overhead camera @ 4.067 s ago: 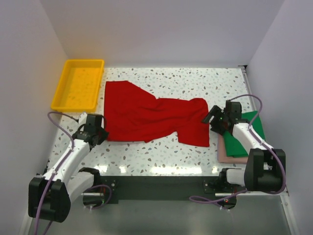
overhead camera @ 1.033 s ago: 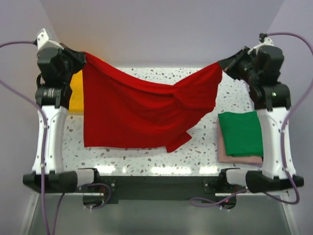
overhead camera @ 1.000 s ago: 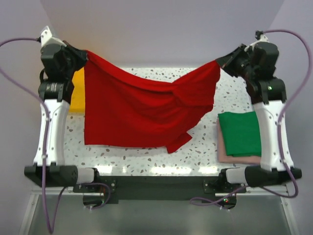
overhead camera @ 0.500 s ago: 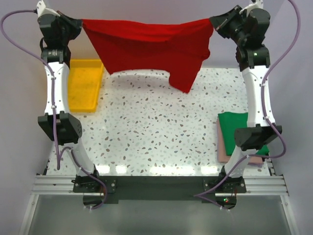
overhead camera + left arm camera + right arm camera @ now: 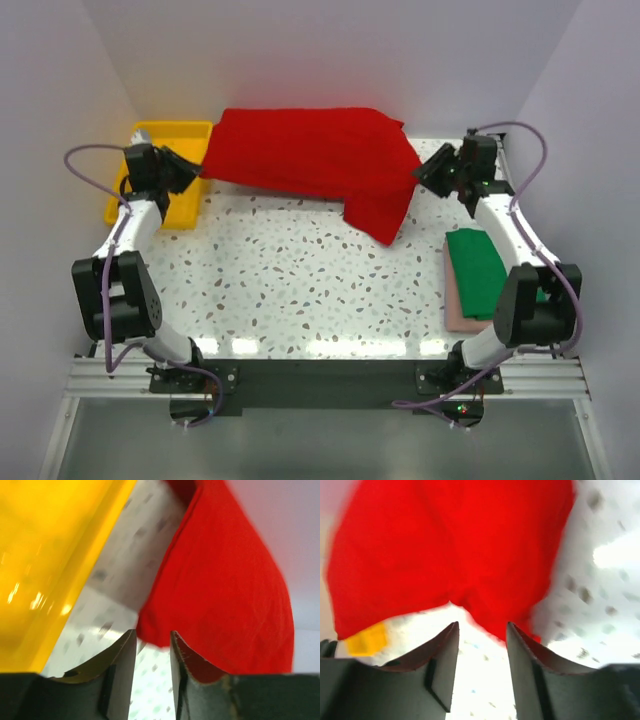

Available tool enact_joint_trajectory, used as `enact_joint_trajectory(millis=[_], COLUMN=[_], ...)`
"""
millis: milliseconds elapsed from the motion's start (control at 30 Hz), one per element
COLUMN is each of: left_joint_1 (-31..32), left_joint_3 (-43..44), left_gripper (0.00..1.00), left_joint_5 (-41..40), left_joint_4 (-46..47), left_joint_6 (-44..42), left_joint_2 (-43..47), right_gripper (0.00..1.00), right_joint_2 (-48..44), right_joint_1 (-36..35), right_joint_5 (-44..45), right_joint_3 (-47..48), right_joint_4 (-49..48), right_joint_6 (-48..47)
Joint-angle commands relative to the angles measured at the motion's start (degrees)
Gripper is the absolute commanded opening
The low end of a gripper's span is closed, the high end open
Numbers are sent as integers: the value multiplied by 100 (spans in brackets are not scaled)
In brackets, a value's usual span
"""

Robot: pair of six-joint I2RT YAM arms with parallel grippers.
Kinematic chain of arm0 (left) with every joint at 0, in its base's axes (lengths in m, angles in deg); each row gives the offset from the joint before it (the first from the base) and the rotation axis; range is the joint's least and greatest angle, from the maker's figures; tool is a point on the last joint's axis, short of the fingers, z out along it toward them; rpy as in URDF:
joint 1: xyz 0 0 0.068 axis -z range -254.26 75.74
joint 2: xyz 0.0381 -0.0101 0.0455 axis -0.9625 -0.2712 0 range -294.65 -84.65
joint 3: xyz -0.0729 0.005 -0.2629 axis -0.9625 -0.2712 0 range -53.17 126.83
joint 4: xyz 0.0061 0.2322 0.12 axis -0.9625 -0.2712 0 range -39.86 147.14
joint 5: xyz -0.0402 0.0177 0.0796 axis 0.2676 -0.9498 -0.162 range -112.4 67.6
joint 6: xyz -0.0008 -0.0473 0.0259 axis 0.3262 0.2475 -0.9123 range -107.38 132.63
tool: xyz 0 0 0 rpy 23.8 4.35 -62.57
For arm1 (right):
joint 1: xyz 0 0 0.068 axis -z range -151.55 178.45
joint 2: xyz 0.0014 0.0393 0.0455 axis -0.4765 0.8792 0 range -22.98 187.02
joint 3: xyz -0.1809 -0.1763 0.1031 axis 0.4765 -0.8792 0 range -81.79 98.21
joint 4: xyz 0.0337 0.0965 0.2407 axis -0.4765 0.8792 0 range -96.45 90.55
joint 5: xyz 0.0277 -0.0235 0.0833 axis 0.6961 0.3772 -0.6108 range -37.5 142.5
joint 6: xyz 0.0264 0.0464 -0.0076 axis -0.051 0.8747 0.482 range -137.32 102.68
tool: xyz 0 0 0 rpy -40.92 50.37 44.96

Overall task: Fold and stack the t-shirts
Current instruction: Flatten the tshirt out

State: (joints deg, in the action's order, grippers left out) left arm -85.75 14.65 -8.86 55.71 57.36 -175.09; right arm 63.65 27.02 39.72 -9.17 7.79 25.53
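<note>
A red t-shirt [image 5: 310, 155] is spread wide along the far edge of the table, with one corner drooping toward the right. My left gripper [image 5: 185, 170] is just off its left end, above the yellow tray. Its jaws are open and the shirt's edge [image 5: 225, 590] lies just past the fingertips [image 5: 152, 637], free of them. My right gripper [image 5: 425, 172] is at the shirt's right end, also open, with the red cloth [image 5: 450, 550] just beyond its empty jaws [image 5: 482, 627]. A folded green t-shirt [image 5: 480, 270] lies on a folded pink one [image 5: 462, 318] at the right.
A yellow tray [image 5: 185, 205] stands at the far left, under the left arm, and shows in the left wrist view [image 5: 45, 555]. White walls close in the back and both sides. Speckled tabletop [image 5: 300, 280] lies between the shirt and the arm bases.
Both arms have dropped from high up to a middle height over the table's far side. Both grippers have opened and let go of the red t-shirt, which has come down along the far edge.
</note>
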Motion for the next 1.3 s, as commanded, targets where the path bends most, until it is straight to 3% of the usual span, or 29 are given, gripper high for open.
enact_joint_trajectory(millis=[0, 33, 167, 400, 633, 967, 1267], left_joint_1=[-3, -3, 15, 50, 796, 1272, 1342], left_joint_3=[-1047, -1190, -1700, -2018, -1982, -1912, -1578], left_gripper=[39, 43, 47, 46, 45, 49, 52], left_joint_5=[193, 245, 167, -203, -1186, -2311, -2250], left_joint_4=[478, 486, 223, -331, -859, -982, -824], left_joint_6=[115, 115, 168, -96, -167, 18, 36], left_joint_2=[237, 254, 482, 747, 694, 167, -554], right_gripper=[48, 58, 76, 76, 74, 74, 74], right_joint_2=[571, 679, 479, -357, -454, -59, 258], right_joint_1=[29, 29, -32, -357, -1034, -1175, -1351], right_joint_5=[-14, -67, 46, 433, 1260, 1655, 1893], right_joint_3=[-301, -171, -643, -1864, -2567, -2569, -2507], right_joint_4=[227, 437, 659, 580, 352, 202, 105], right_joint_6=[-250, -477, -620, -620, -418, -541, -567])
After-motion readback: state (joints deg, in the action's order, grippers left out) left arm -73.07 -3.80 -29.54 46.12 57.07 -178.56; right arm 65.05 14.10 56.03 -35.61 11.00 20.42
